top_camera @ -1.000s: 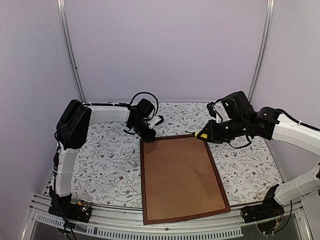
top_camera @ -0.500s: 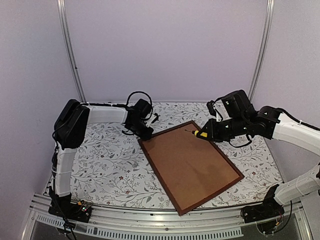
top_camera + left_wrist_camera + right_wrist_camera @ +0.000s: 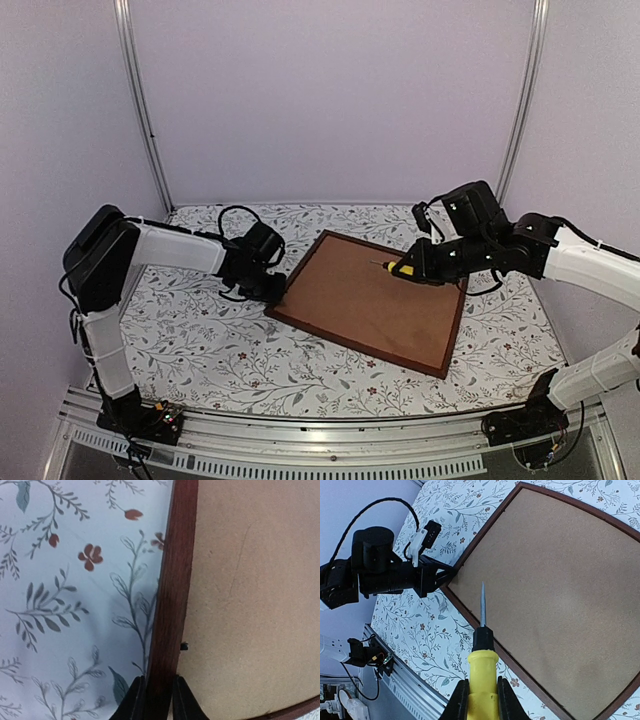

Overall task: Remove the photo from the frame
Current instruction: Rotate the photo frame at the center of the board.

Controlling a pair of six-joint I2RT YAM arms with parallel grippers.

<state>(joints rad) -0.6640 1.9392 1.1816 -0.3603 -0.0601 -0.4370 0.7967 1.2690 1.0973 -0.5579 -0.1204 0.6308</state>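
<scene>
- Floral tablecloth bears the frame face down, centre; photo unseen, presumably beneath the backing board.
- Left gripper pinches its 9 o'clock corner, likely steadying it.
- Right gripper, clamped on a yellow screwdriver, hovers near 12 o'clock, probably for prying.

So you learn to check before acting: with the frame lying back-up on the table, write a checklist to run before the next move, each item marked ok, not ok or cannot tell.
1. left end effector clamps the frame by its rail: ok.
2. right end effector grips the screwdriver: ok.
3. screwdriver points over the backing board: ok.
4. Its tip touches the board: cannot tell.
5. black tab beside the rail released: cannot tell.
6. photo in sight: not ok, hidden.
</scene>
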